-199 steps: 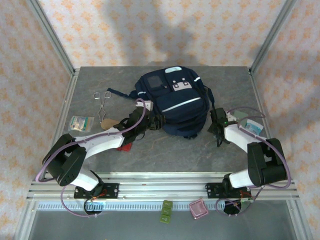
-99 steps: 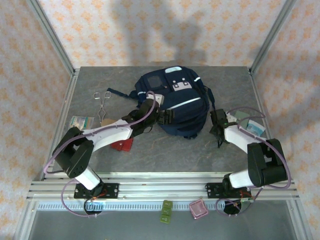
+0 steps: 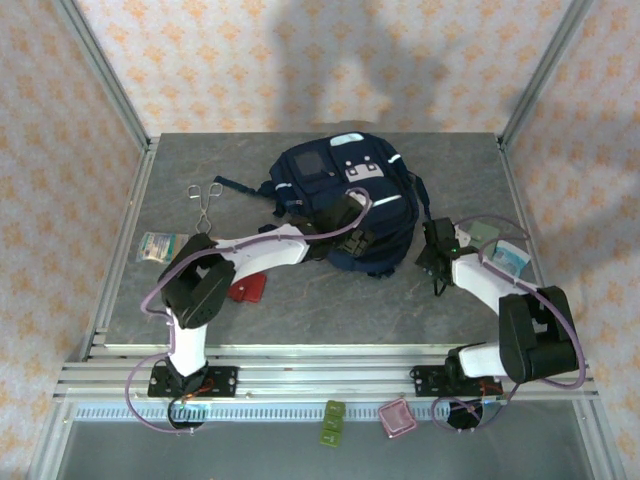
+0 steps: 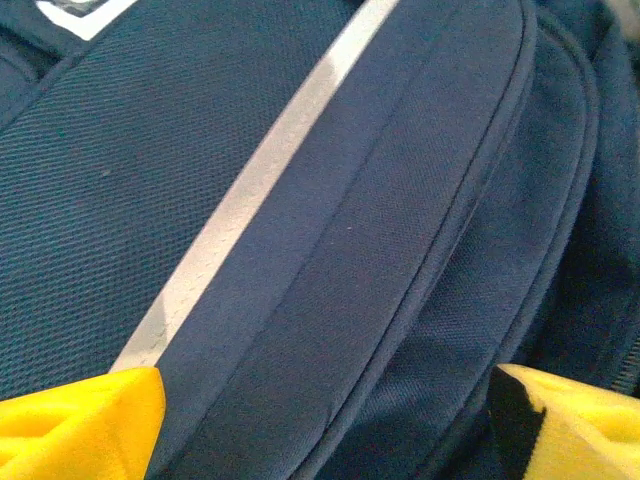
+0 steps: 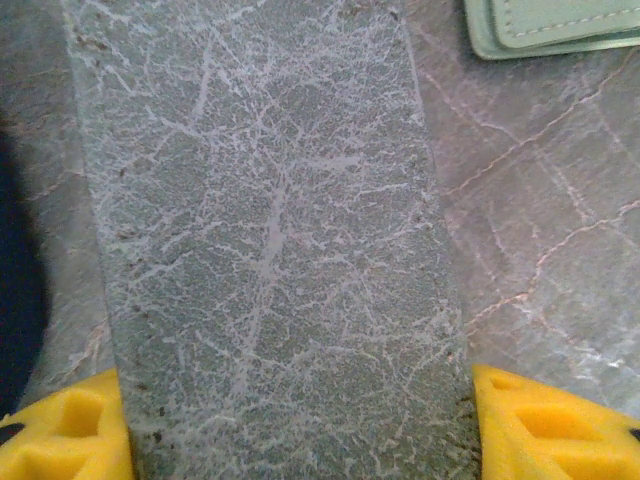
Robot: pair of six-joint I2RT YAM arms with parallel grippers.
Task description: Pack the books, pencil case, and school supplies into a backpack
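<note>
Top external view showed us the backpack (image 3: 330,185) at the desk's (image 3: 300,310) far middle, lying directly under our left claw (image 3: 358,242), which was released wide over its near-right seam. Our right claw (image 3: 436,258), also released, hung just beside it.

Navy-blue backpack (image 4: 420,230) fabric lies close under the camera; a white-grey stripe (image 4: 250,190) crosses it diagonally, beside raised seams; a white patch (image 4: 85,10) corner shows top left; the left gripper (image 4: 320,425) holds its yellow fingertips (image 4: 80,425) spread wide, fabric between them.
</note>
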